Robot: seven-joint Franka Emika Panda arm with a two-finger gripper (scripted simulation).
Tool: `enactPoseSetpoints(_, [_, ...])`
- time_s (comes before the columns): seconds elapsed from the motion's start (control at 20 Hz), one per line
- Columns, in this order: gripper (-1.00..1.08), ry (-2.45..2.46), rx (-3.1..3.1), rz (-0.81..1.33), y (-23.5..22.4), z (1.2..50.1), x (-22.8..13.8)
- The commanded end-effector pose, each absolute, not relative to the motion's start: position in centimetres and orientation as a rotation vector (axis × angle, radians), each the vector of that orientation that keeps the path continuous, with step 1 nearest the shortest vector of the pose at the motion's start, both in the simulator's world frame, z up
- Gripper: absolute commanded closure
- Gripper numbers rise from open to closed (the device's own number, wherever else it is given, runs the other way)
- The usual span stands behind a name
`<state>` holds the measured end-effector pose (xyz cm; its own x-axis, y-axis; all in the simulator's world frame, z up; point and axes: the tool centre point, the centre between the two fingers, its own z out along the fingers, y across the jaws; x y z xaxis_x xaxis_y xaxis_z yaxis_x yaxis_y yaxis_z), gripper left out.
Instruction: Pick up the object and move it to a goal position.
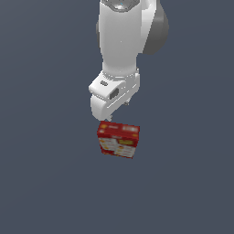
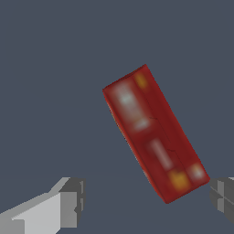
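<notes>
Approach step: gripper [image 2: 146, 201] spread wide above red cracker box [image 1: 119, 139] at frame centre; next, descend and close.

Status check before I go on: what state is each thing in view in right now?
red box: standing on the floor, not gripped, nothing touching it; its long narrow top face shows in the wrist view.
gripper: open, fingers spread wide, above the box; its fingertips are hidden in the exterior view.
arm: reaching down over the box.
</notes>
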<state>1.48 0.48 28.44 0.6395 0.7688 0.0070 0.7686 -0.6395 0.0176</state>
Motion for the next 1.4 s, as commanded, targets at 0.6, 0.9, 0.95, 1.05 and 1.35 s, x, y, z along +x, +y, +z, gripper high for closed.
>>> enactPoseSetpoints(0.6, [-0.92,1.830,2.547,0.004,0.6,25.5,4.1])
enactPoseSetpoints(0.9, [-0.92,1.952,2.459,0.001,0.7,24.7,4.7])
enactPoseSetpoints(0.95, [-0.92,1.966,2.448,0.001,0.7,24.6,4.8])
enactPoseSetpoints(1.05, [-0.92,1.989,2.430,0.000,0.7,24.4,4.9])
enactPoseSetpoints(1.35, [-0.92,2.019,2.407,0.000,0.7,24.2,5.1])
